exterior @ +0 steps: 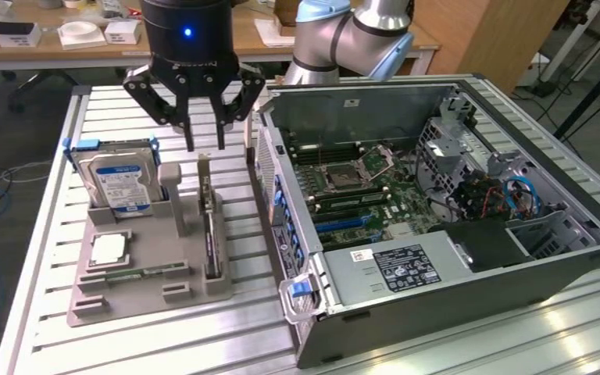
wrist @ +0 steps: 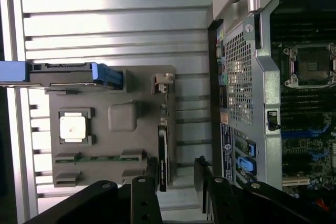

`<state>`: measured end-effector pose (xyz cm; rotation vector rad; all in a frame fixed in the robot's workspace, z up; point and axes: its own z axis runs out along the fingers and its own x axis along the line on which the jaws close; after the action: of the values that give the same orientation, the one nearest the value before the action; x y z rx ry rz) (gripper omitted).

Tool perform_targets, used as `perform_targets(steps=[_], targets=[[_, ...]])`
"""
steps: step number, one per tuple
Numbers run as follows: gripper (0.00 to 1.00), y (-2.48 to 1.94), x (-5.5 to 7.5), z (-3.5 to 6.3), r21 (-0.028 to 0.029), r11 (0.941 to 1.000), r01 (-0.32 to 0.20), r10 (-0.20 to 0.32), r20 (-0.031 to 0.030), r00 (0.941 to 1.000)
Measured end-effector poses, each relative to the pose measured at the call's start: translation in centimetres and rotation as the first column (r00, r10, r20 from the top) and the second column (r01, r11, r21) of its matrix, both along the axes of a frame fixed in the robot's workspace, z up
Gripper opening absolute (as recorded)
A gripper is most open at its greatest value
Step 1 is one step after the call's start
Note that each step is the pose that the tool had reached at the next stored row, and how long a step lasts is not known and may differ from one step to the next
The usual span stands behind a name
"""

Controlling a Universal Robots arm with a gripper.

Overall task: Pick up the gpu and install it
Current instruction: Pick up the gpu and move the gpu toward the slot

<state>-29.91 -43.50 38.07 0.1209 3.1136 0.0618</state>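
my gripper (exterior: 205,145) hangs with fingers (exterior: 188,134) spread, holding nothing, just above the gpu (exterior: 213,234), which stands on edge in the tray (exterior: 133,301) beside the case (exterior: 508,293).

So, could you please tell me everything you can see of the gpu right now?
The gpu is a thin, dark card standing on its long edge in a slot of the grey holder tray, next to the open computer case. It is seen edge-on, so its faces are hidden. A silver metal bracket closes one end. Only the tray touches it. The gripper hangs above it with its fingers apart and is not holding it.
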Motion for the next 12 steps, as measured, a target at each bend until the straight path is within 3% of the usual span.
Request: perform_targets(steps=[12], targets=[[0.42,-0.32,-1.0,-2.18,0.0001,1.0000,0.002,-0.002,0.0000,1.0000]])
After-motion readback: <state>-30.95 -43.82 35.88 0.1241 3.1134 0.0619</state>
